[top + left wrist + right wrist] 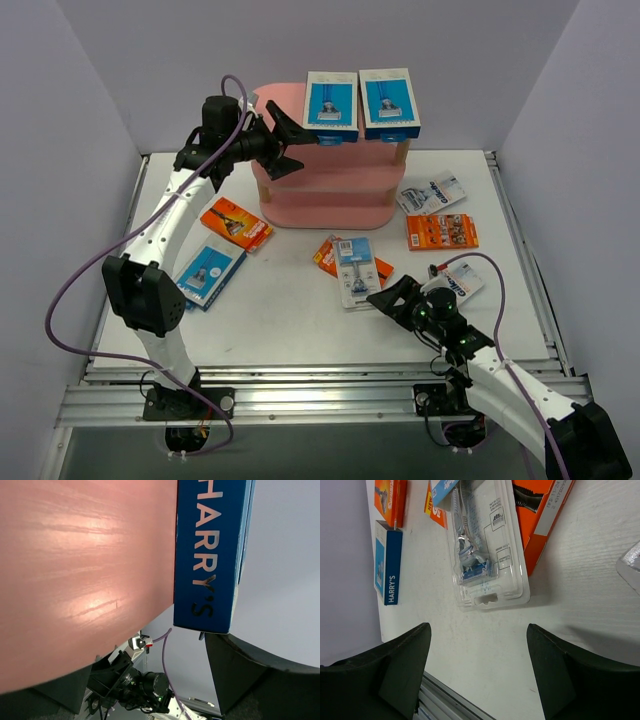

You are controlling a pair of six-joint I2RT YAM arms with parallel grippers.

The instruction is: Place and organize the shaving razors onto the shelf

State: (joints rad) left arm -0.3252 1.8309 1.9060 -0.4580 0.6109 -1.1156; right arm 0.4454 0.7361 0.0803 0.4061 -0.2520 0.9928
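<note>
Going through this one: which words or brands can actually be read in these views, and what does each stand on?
"HARRY'S": side of the upright blue box on the pink shelf, left wrist view.
"HARRY'S": side of the lying blue box on the table, right wrist view.
"NEW": corner of the orange card under the clear blister pack.
The blister pack's fine print and most labels in the top view are too small to read.

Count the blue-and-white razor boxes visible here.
3: left box and right box side by side on the shelf's top board; third box on the table, left side. Lower tiers may hide others.
</note>
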